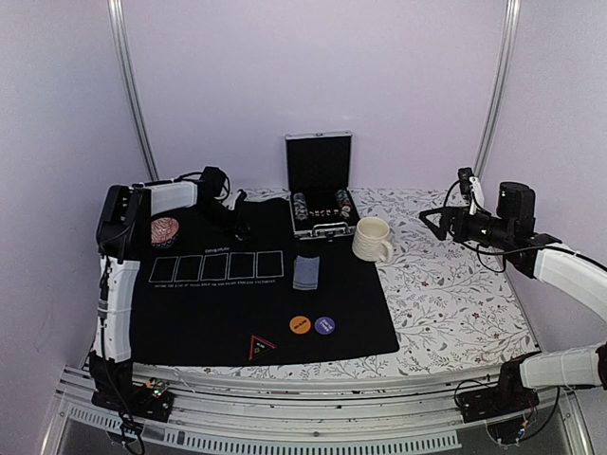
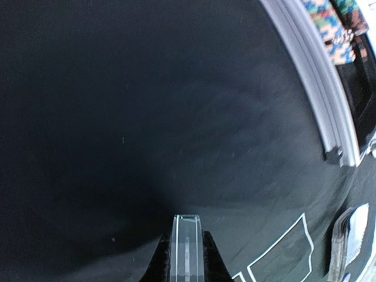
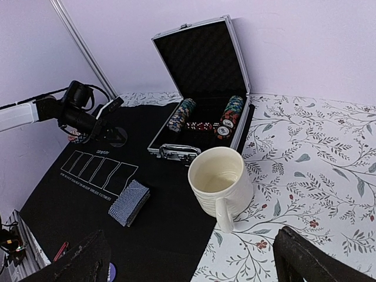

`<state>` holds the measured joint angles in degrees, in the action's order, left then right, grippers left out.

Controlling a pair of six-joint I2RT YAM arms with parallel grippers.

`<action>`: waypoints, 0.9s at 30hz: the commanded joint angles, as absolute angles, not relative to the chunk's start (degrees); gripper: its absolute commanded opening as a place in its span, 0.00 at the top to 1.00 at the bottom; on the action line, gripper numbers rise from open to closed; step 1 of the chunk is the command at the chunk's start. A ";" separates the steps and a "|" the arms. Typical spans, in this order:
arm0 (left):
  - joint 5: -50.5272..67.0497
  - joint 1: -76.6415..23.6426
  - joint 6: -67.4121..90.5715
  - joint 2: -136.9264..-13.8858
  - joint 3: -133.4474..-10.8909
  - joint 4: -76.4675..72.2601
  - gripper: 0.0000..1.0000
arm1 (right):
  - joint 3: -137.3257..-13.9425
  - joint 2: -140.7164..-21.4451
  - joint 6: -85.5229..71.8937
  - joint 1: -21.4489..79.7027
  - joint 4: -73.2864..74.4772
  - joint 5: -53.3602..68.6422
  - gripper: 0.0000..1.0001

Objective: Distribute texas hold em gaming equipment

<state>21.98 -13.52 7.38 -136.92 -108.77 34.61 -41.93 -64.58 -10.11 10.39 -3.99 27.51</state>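
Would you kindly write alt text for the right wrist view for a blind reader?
A cream mug stands at the edge of a black mat on a flowered tablecloth; behind it an open metal case holds poker chips, and a card deck lies on the mat.

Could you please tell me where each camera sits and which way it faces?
Top external: above and behind the bases, facing forward and down on mat, case and mug; left arm and right arm show.
Left wrist: low over the mat, facing down; left jaws shut on a thin disc.
Right wrist: over the table's right side, facing left past mug, case and deck to the left arm; right jaws open at the bottom.
Shared: all three show mat and case.
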 commanded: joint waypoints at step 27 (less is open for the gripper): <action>3.36 -15.18 4.35 -116.02 -103.63 29.98 0.33 | -44.34 -62.35 -11.23 13.31 0.42 24.99 0.01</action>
<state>6.42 -12.40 6.68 -127.24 -107.94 33.17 -42.02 -63.07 -10.68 11.75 -0.75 26.22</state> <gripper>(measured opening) 0.662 0.988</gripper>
